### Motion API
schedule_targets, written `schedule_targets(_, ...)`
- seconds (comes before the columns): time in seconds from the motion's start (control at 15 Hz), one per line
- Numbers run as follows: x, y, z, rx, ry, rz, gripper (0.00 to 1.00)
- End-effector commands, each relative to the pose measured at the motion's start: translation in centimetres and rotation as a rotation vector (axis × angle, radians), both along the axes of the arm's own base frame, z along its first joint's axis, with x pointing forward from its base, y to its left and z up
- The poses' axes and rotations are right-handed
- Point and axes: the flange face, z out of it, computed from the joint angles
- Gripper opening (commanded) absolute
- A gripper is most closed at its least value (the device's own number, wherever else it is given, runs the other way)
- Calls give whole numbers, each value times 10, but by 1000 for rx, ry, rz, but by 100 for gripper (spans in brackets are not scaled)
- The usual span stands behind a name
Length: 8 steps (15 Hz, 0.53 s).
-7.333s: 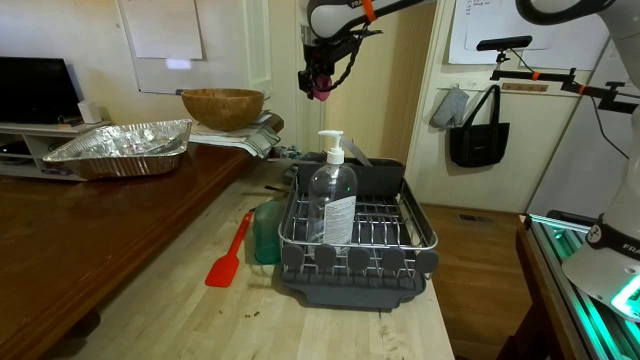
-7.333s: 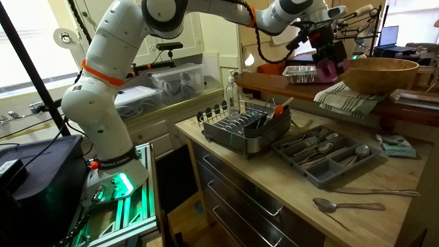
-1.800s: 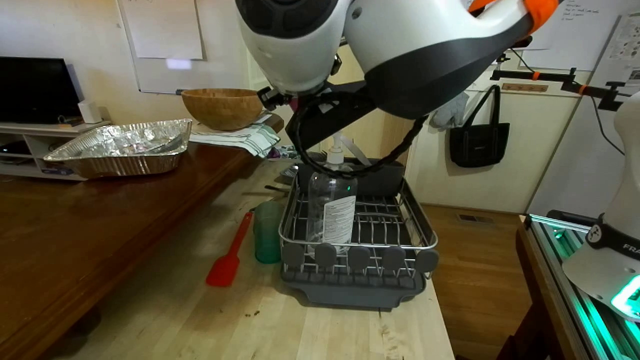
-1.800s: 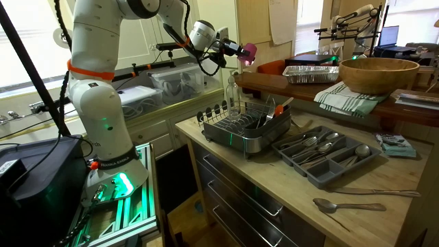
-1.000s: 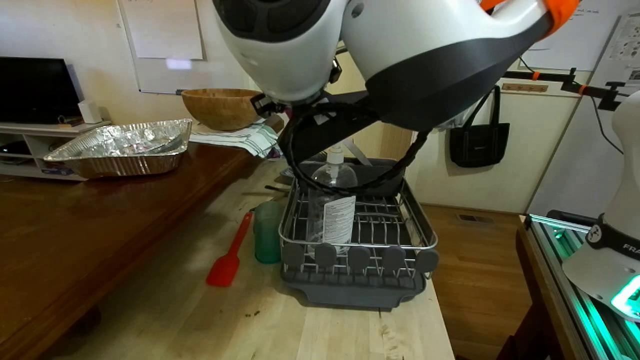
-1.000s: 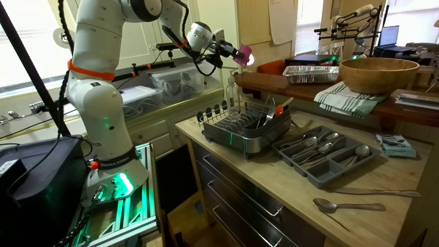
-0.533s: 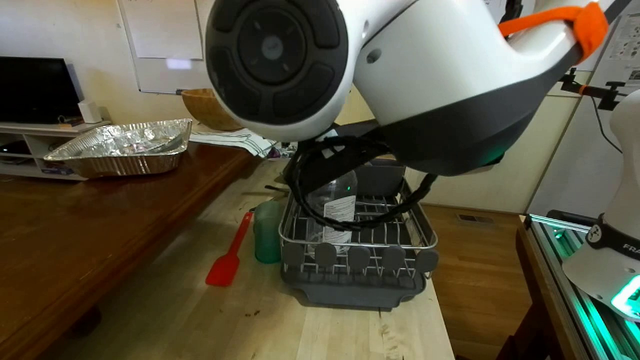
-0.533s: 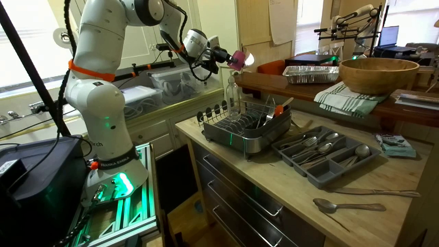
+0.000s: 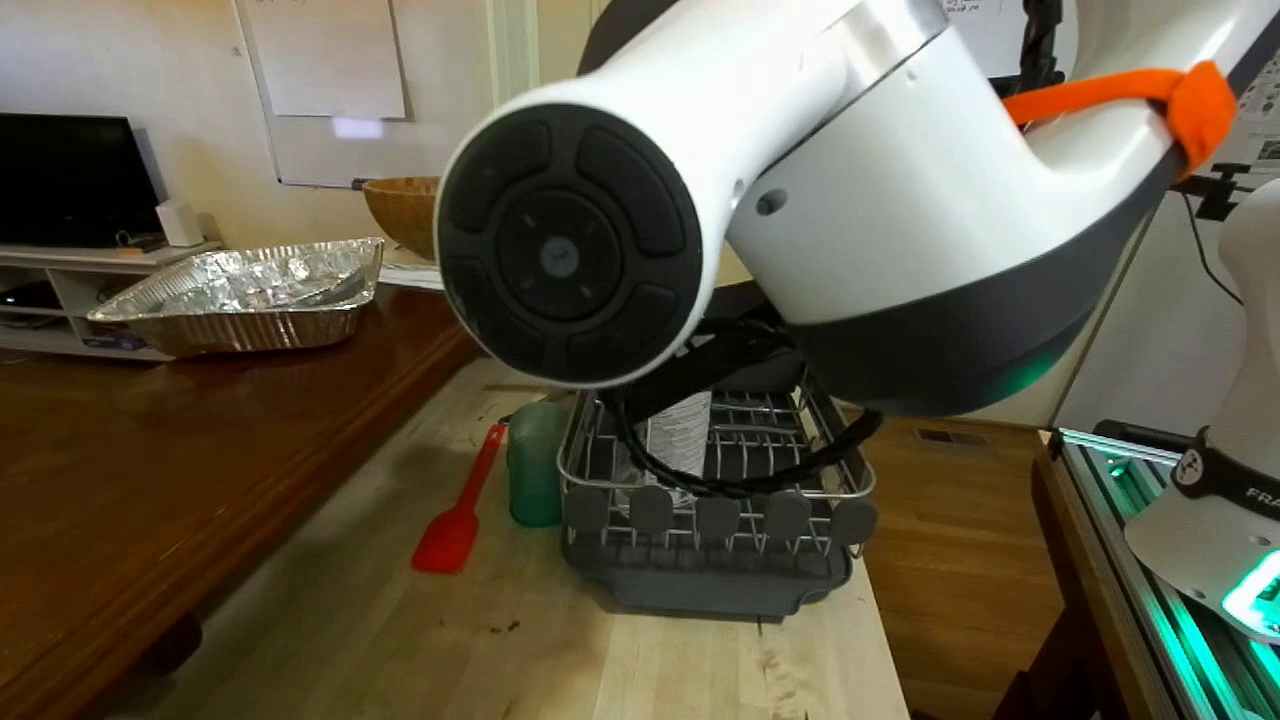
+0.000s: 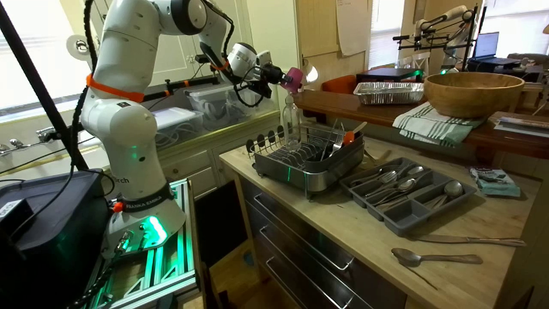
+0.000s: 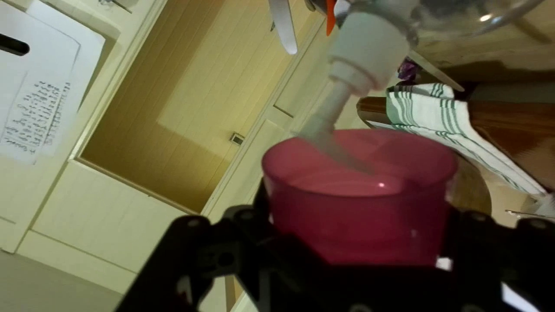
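My gripper (image 11: 360, 229) is shut on a pink see-through cup (image 11: 360, 208), its fingers on either side of the cup. In an exterior view the cup (image 10: 292, 80) is tilted, just above the pump top of a clear bottle (image 10: 292, 124). The bottle stands upright in the grey dish rack (image 10: 281, 171). In the wrist view the bottle's white pump (image 11: 364, 52) reaches over the cup's rim, its spout across the mouth. I cannot tell whether they touch. In an exterior view the arm hides the gripper, the cup and most of the bottle; its label (image 9: 682, 435) shows.
A green cup (image 9: 535, 465) and a red spatula (image 9: 450, 535) lie beside the rack. A grey cutlery tray (image 10: 405, 223), a loose spoon (image 10: 437, 257) and a knife (image 10: 472, 240) are on the counter. A foil pan (image 10: 388, 93) and wooden bowl (image 10: 474, 96) stand on the raised ledge.
The gripper has moved from beside the wooden bowl to above the dish rack, then lowered toward the bottle's pump. The pink cup has stayed in its grip.
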Motion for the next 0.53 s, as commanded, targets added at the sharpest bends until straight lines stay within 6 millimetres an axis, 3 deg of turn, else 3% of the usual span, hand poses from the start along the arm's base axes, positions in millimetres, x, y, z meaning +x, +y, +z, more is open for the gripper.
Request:
schedule_targets(0.0,-24,9,-7,-27,-28,-55,49)
schedule_targets(0.47,-52,19,-26,-24,-40,-133,49)
